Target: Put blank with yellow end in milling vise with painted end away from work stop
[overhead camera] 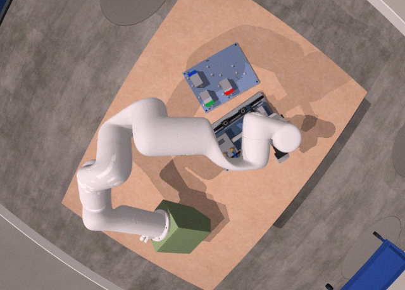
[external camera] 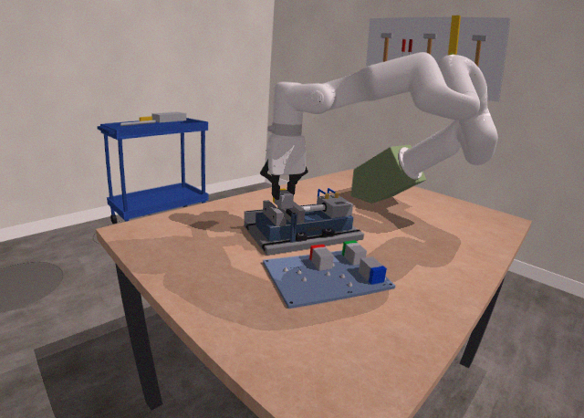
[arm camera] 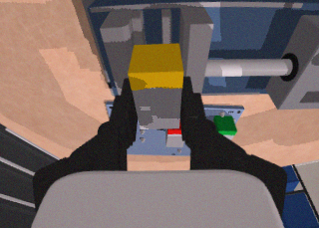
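Observation:
My gripper [external camera: 283, 193] [arm camera: 158, 91] is shut on the grey blank with the yellow end [external camera: 285, 199] [arm camera: 156, 71]. It holds the blank just above the vise [external camera: 301, 224] [overhead camera: 233, 115], over the gap between the fixed jaw [external camera: 268, 212] [arm camera: 120, 36] and the moving jaw [external camera: 297, 212] [arm camera: 196, 41]. The yellow end points away from the infeed plate [external camera: 320, 291] [overhead camera: 225, 63]. In the overhead view the arm hides the gripper and the blank. The block with hoses [external camera: 335, 206] stands at the vise's far end.
Three other blanks lie on the infeed plate: a red-ended one [external camera: 322, 257] [overhead camera: 226, 85] [arm camera: 174, 137], a green-ended one [external camera: 354, 252] [overhead camera: 206, 98] [arm camera: 225, 124] and a blue-ended one [external camera: 372, 269] [overhead camera: 196, 78]. The arm's green base [external camera: 381, 178] stands behind the vise. A blue cart [external camera: 155, 159] stands off the table.

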You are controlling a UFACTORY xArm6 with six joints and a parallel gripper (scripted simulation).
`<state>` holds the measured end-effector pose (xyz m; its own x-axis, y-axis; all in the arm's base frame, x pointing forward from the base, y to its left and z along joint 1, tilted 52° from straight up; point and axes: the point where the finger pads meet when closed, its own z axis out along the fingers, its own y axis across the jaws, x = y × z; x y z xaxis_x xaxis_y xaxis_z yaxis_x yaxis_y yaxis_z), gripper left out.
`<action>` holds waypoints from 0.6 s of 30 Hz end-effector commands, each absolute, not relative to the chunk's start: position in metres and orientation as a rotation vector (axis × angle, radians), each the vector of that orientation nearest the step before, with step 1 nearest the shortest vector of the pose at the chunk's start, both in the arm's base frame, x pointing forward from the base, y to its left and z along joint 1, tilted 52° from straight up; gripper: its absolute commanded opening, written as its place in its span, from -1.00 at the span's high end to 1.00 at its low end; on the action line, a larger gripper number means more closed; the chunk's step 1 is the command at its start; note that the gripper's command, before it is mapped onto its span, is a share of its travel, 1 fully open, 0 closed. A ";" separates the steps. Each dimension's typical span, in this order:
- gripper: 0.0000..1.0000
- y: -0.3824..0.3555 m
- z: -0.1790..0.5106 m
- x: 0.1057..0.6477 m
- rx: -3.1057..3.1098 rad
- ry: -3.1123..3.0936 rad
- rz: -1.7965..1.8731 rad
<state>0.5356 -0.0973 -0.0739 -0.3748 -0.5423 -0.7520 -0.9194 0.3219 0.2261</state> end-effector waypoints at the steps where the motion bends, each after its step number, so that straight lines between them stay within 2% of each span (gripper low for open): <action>1: 1.00 -0.099 -0.073 0.536 -1.283 2.034 0.876; 18: 1.00 -0.100 -0.072 0.536 -1.283 2.034 0.876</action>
